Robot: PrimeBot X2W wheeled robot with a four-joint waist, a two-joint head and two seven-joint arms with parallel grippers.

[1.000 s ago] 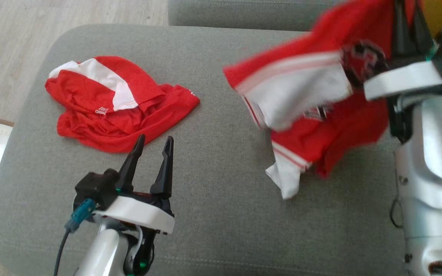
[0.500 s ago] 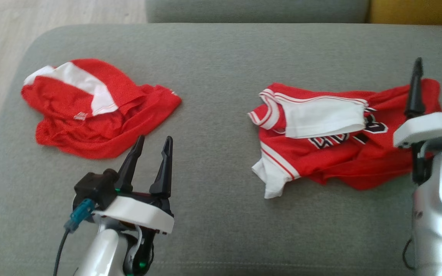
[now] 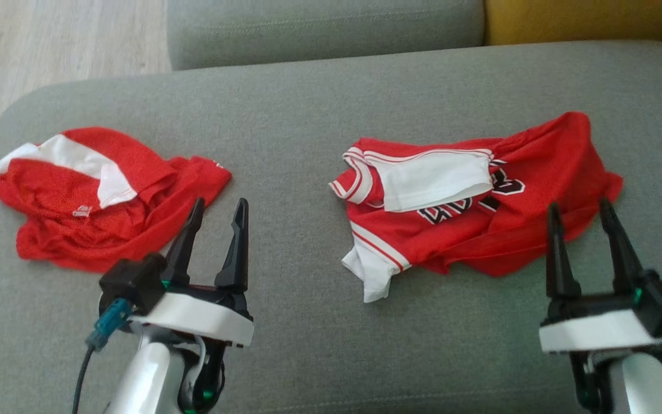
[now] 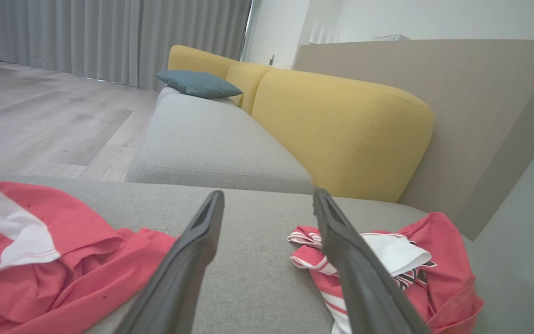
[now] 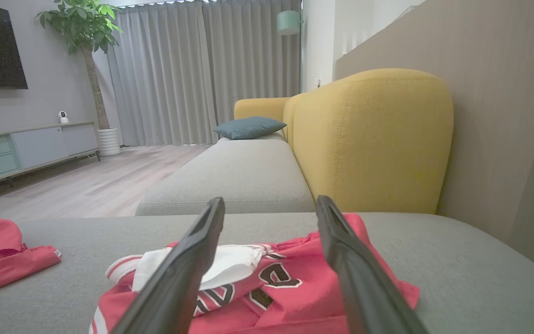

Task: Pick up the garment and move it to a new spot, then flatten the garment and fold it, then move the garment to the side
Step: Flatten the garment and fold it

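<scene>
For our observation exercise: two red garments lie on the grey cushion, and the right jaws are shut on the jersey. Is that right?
No: the head view shows the right jaws open, holding nothing. The jersey lies free on the cushion.

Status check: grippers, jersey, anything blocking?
Left gripper open, empty. Right gripper open, empty, pointing at the jersey. Jersey crumpled on grey cushion, not flattened. Second red garment apart at left; nothing blocking.

Black lettering (image 3: 458, 210) on the red jersey (image 3: 543, 167) (half hidden by folds), unreadable
</scene>
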